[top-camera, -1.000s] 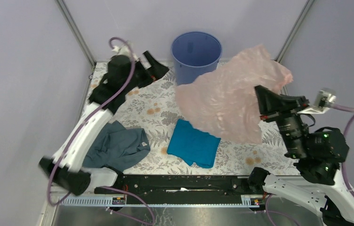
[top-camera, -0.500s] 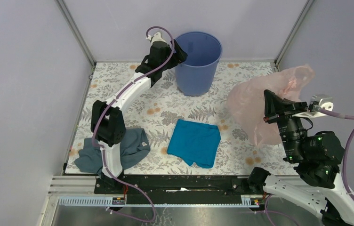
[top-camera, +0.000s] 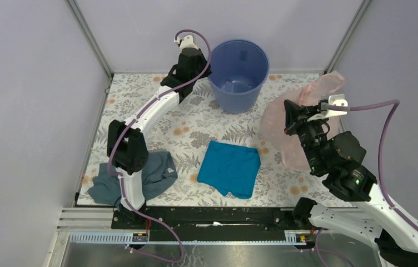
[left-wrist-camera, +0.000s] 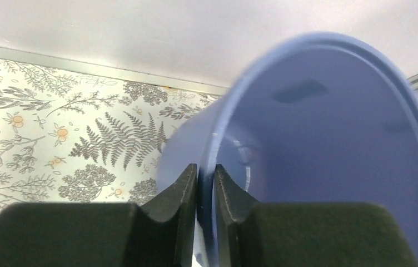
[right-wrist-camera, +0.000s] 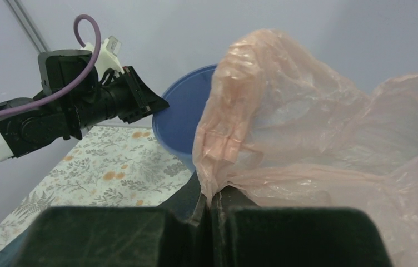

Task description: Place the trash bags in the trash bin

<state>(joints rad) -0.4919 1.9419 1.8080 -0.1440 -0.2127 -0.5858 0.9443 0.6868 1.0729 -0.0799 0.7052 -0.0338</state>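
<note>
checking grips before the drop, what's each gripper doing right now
left gripper: closed on the rim of the trash bin
right gripper: closed, holding the pink trash bag

I can read no writing, brand, number or sign in any of my three views. The bench [top-camera: 223,130] cover carries only a fern and flower print, and the blue wall of the trash bin [top-camera: 234,97] is plain.
</note>
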